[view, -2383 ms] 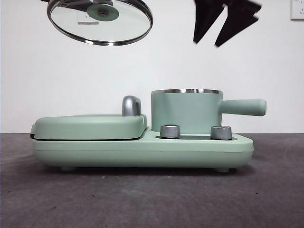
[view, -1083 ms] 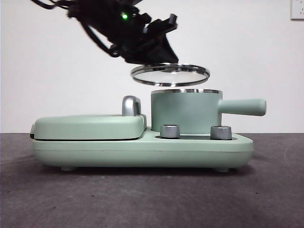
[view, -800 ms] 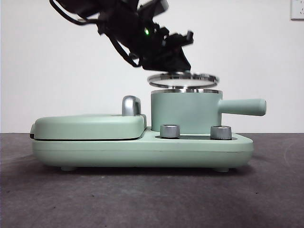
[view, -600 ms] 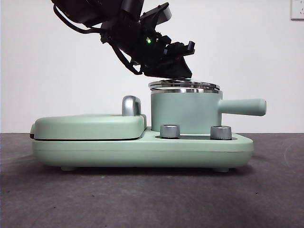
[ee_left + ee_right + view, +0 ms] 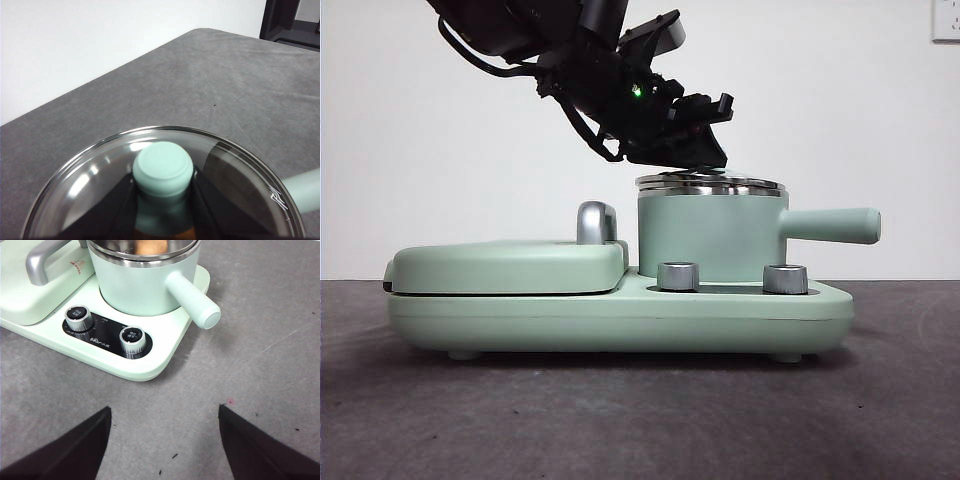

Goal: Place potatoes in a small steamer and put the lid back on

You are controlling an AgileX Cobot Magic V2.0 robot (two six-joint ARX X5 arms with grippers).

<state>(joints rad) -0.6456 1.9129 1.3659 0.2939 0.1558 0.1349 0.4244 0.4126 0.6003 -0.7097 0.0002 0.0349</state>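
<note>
Left fingers: in the left wrist view the left gripper has its two black jaws closed on the green knob of the lid, one on each side; the fingertips are seen above the glass, and the picture's edge cuts off the rest

Left gripper from the front: the left gripper reaches in from the upper left, big and dark, right on top of the lid; its body hides the knob in this view

Lid: lies flat on the steel rim of the steamer; whether it is fully seated all round cannot be told

Hard to make out: the potatoes show only as an orange-brown patch inside the steamer at the edge of the right wrist view; a sliver of the same colour shows under the glass in the left wrist view; shape and number are not clear

Right fingers: the right gripper has its jaws spread wide, grasping nothing, above bare grey table and well apart from the cooker base

Steamer: sits on the right part of the base, its straight handle pointing right; two steel dials are in front of it

Griddle: closed, on the left part of the base, with its chrome handle just beside the steamer
</note>
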